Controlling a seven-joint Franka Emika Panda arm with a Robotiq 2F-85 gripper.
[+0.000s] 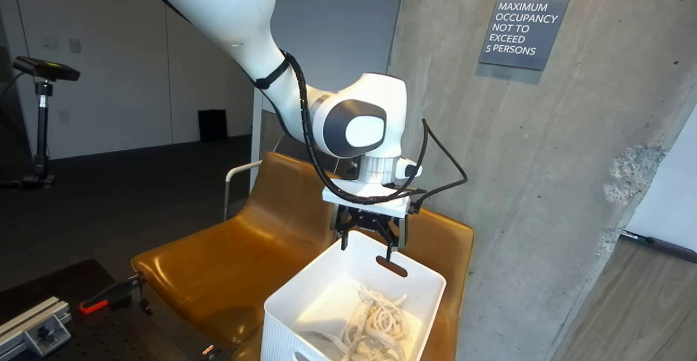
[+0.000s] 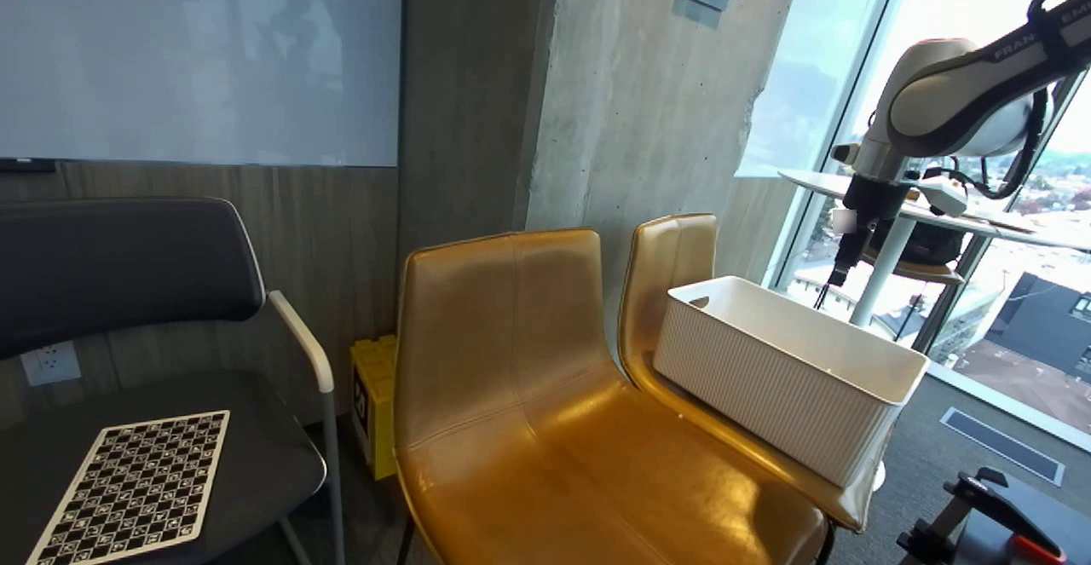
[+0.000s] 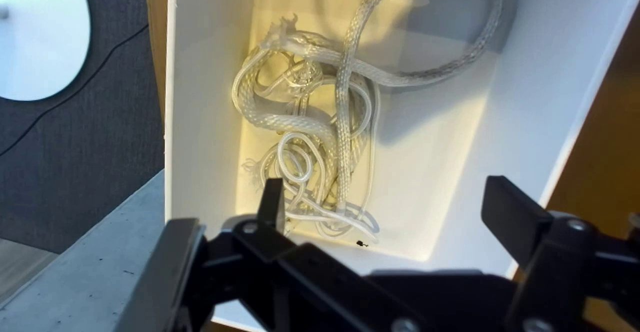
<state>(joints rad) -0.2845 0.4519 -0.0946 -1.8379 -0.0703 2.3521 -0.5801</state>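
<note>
The tangled rope (image 3: 344, 121) lies mostly lengthwise in the white bin (image 3: 205, 91).

cords (image 3: 343, 116) in bin (image 2: 767, 390) | bin on chair (image 2: 669, 254) | tool (image 1: 366, 249) above bin | wall (image 1: 523, 159) behind chair

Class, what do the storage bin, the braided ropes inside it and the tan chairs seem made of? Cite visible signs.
Storage bin: probably matt white plastic; thin, ribbed walls.
Braided ropes: pale fibre, possibly synthetic; visible weave, slight sheen, frayed ends.
Tan chairs: likely glossy leather or imitation leather; bright highlights, seams.
</note>
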